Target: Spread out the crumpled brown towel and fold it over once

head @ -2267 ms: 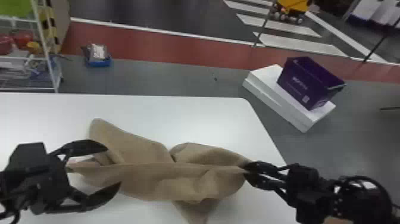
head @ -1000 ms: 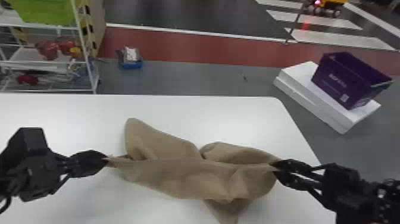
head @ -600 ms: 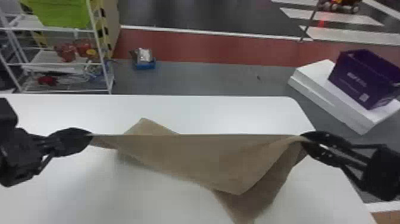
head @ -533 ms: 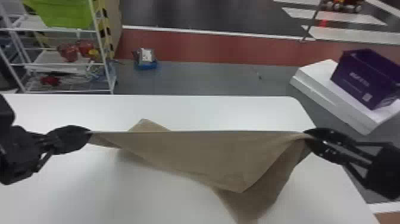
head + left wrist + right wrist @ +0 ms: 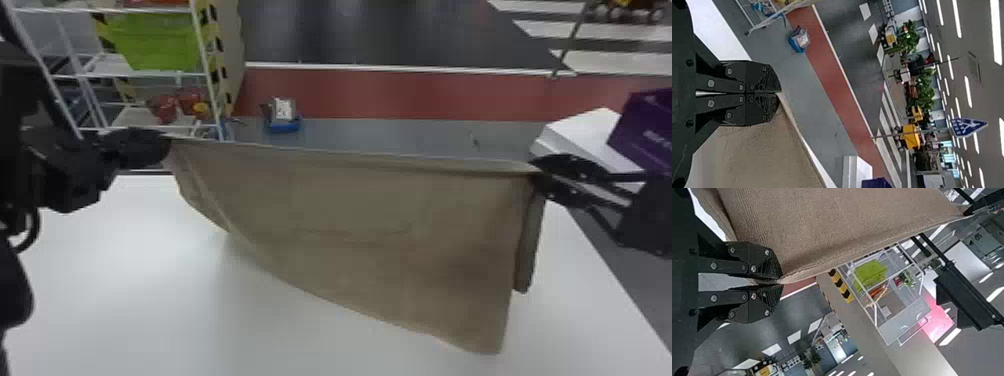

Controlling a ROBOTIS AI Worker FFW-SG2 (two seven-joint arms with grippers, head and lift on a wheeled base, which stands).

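"Now that both arms have gone up, what are the grippers doing?"

"The left gripper [image 5: 168,140], at the left of the frame, has its flat black fingers clamped together on one corner. The right gripper [image 5: 536,172], toward the right edge and a little lower, pinches the other."

"And the soft brown cloth towel [image 5: 375,215]?"

"Strung between them across the middle of the frame. Moments ago it was bunched low over the table; it's been pulled wide and raised, and most of the crumple has dropped out."

"So the spreading's done?"

"Well along, I'd say. A narrow flap hangs by the right corner, and the bottom edge slants toward the lower right. Lay it down carelessly and that flap could tuck under. The fold-over comes after."

"Down onto what?"

"The smooth white table [image 5: 125,300], across the lower frame. I can't tell whether the hem touches it. Beyond, upper left, stands a white wire shelf [image 5: 201,50] with a lime-green bin [image 5: 155,42]; at the right, a dark purple box [image 5: 650,130] by a white slab [image 5: 582,135]."
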